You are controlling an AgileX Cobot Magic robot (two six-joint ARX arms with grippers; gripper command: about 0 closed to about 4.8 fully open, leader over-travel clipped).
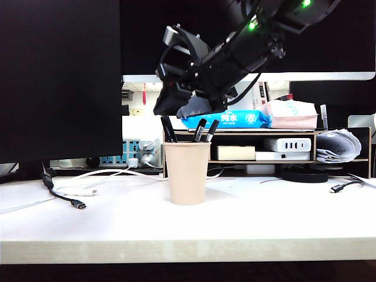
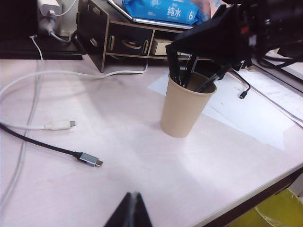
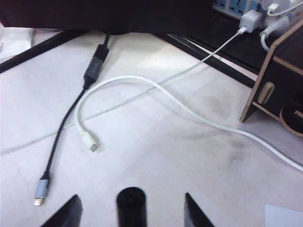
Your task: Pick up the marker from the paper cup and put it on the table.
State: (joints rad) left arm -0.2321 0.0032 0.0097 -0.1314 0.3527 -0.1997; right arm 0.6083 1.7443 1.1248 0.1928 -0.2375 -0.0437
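White table (image 1: 282, 217) | right pincer (image 3: 129, 210) part open astride marker (image 3: 131, 204); left pincer (image 2: 130, 213) closed

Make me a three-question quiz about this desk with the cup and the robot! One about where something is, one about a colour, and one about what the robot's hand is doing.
1. Where does the paper cup stand?
A. on the white table
B. on the wooden shelf
C. in a robot hand

2. What colour is the cup?
A. blue
B. beige
C. green

3. How is the right hand above the cup?
A. open
B. shut on the cup
C. holding a cable

Answers:
1 A: the paper cup rests on the table.
2 B: its wall is plain beige.
3 A: the right hand has its fingers part open; the left hand is away from the cup.
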